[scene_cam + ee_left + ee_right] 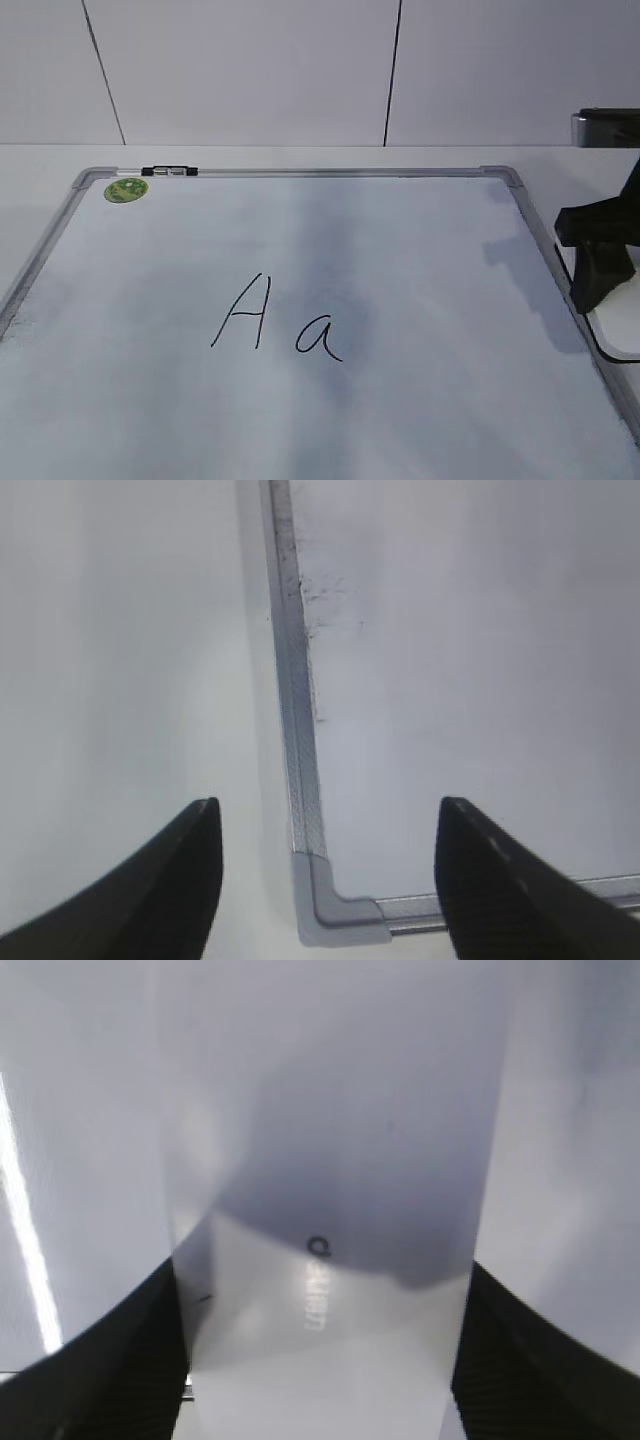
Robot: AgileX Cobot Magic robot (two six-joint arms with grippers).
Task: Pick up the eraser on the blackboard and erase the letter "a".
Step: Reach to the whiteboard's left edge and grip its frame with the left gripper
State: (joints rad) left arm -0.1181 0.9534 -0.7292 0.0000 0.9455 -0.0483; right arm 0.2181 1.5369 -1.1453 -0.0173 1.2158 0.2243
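Your right gripper (320,1360) sits at the right edge of the exterior view, fingers pointing down. In its wrist view the two dark fingers (120,1360) press against both sides of the eraser (320,1310), clamped on it. Your left gripper (325,880) does not appear in the exterior view. Its wrist view shows both dark fingers (160,890) spread wide apart, nothing between them, pointing down from above.
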